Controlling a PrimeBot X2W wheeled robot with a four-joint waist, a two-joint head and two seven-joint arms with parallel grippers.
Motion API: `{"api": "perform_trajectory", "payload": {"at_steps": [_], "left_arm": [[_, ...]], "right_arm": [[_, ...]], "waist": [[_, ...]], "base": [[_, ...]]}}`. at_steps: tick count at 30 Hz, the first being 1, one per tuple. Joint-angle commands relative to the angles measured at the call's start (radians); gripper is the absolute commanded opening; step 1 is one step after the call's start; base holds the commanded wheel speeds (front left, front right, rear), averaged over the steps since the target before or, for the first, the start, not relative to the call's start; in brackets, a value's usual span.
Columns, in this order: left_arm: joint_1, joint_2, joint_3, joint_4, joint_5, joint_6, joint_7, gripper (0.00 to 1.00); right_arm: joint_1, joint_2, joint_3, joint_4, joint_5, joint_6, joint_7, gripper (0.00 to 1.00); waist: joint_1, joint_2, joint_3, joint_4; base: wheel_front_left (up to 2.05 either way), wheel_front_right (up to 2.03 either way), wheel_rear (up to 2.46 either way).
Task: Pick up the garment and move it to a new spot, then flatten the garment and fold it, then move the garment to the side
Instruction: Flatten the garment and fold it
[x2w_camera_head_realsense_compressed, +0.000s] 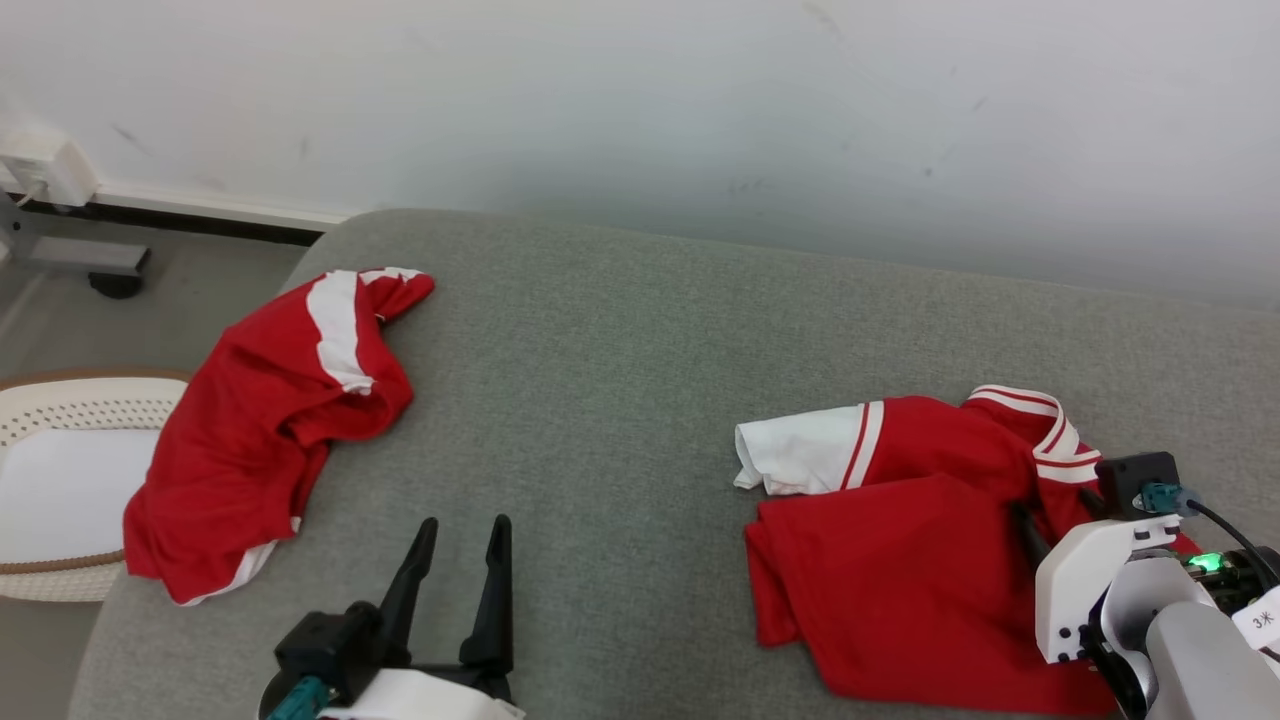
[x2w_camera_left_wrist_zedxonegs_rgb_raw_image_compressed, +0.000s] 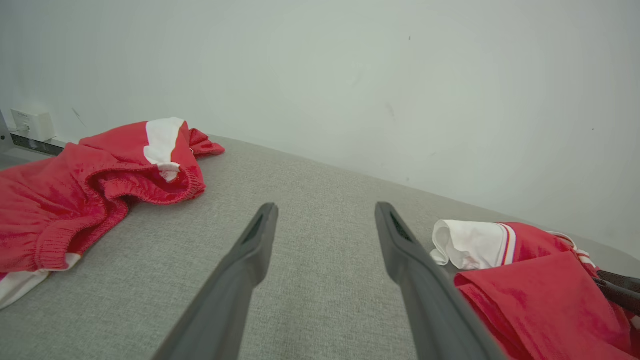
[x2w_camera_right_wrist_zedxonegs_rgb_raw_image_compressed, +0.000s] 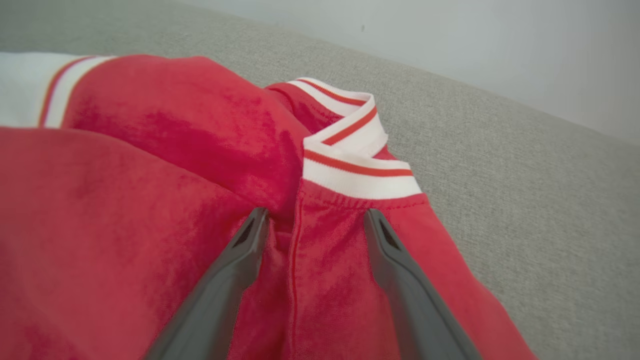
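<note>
Obs — right tool (x2w_camera_right_wrist_zedxonegs_rgb_raw_image_compressed: 314, 216) is hovering released over the garment (x2w_camera_right_wrist_zedxonegs_rgb_raw_image_compressed: 125, 210), collar (x2w_camera_right_wrist_zedxonegs_rgb_raw_image_compressed: 352, 167) lying just ahead of its tips; left tool (x2w_camera_left_wrist_zedxonegs_rgb_raw_image_compressed: 325, 210), also released, is idling farther off.

Red shirt (x2w_camera_head_realsense_compressed: 900, 560) (white sleeve, striped collar) rumpled on grey cushion (x2w_camera_head_realsense_compressed: 600, 400).

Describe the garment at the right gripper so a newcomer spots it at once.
On the wide grey fabric surface below the pale wall, look at the right side, by the open right gripper. The crumpled red top lies there. Unlike the red garment with a white band at the left, it has a white sleeve and a red-striped white collar.
</note>
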Motion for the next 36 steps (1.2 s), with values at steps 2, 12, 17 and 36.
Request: {"api": "perform_trajectory", "payload": {"at_steps": [2, 12, 17, 36], "left_arm": [[0.0, 0.003, 0.001, 0.002, -0.007, 0.005, -0.001, 1.0], [0.021, 0.003, -0.002, 0.016, -0.001, 0.001, -0.001, 1.0], [0.022, 0.003, -0.001, 0.016, 0.012, -0.007, -0.001, 1.0], [-0.108, 0.003, -0.006, -0.024, 0.053, -0.008, -0.001, 1.0]], "right_arm": [[-0.024, -0.002, -0.014, 0.031, -0.028, 0.0, 0.013, 1.0], [-0.026, -0.006, -0.051, 0.049, -0.074, 0.0, -0.007, 0.0], [-0.045, -0.031, -0.083, 0.006, -0.053, 0.0, -0.004, 0.0], [-0.228, -0.394, -0.164, -0.015, 0.066, -0.001, 0.141, 0.0]], "waist": [[0.0, 0.0, 0.0, 0.017], [0.0, 0.0, -0.039, -0.008], [0.0, 0.0, -0.027, -0.029], [0.0, 0.0, 0.244, -0.065]], "base": [[0.0, 0.0, 0.0], [0.0, 0.0, 0.0], [0.0, 0.0, 0.0], [0.0, 0.0, 0.0]]}}
